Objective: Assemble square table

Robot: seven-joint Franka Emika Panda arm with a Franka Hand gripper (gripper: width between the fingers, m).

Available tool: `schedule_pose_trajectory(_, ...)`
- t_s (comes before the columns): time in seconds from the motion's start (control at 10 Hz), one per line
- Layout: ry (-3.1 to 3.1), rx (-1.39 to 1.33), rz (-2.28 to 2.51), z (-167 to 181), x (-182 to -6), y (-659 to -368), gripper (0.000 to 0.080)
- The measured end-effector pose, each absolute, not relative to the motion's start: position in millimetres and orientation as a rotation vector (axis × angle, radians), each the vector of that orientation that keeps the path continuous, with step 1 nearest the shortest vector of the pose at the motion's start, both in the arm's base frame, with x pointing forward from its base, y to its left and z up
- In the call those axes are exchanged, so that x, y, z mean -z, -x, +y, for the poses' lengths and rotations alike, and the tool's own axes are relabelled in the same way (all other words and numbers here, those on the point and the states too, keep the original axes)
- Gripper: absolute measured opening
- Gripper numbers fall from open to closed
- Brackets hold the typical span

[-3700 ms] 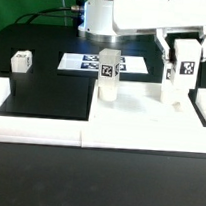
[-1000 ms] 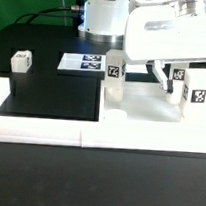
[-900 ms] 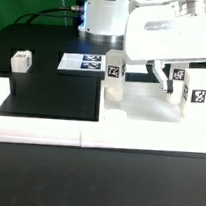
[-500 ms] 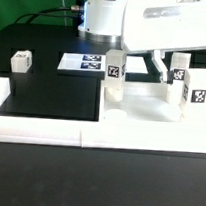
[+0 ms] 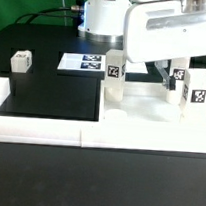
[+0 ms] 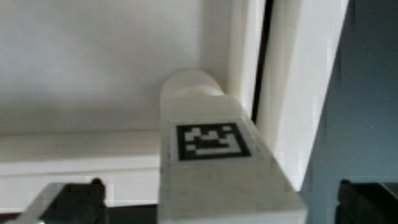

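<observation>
we see the square plate [image 5: 140, 116] lying flat on the exterior view's right, plain white, with its near edge against the long front border rail [image 5: 48, 135]. three of the small white legs stand upright on it, each with a black-and-white tag on its face. the left leg [image 5: 113, 77] stands at the plate's far corner on the exterior view's left. the right leg [image 5: 198, 95] stands at the exterior view's right edge. the back leg [image 5: 180, 72] is just behind and beside the right leg, its top hidden by the white arm [image 5: 172, 31] that hangs over it.

a fourth one, the loose leg [image 5: 21, 61], sits on the black table [image 5: 46, 97] far to the exterior view's left. it is well apart from the plate, and its tag shows. the marker board [image 5: 82, 62] lies flat behind, between the loose leg and the left leg.

in the wrist view the right leg [image 6: 214, 140] rises toward the camera as a white block, square tag facing us and rounded end beyond it, against white plate surface. the gripper [image 6: 222, 200] is spread wide around it: the dark fingertips [image 6: 75, 195] sit on either side of the leg with clear gaps showing, so nothing is clamped. we cannot make out any corner sockets from either view.
</observation>
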State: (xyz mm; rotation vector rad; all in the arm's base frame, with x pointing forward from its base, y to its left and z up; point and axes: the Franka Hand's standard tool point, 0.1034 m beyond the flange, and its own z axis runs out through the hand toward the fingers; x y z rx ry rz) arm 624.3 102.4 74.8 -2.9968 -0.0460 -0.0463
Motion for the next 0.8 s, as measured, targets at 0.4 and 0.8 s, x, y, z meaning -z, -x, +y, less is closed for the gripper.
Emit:
schedule_pose_trajectory(0.4, 3.003, 0.052, -0.011, 100.6, -72.1, -628.3, 0.0516)
schedule_pose_trajectory(0.8, 2.988, 0.032, 0.258, 100.9, -71.7, -628.1, 0.0287)
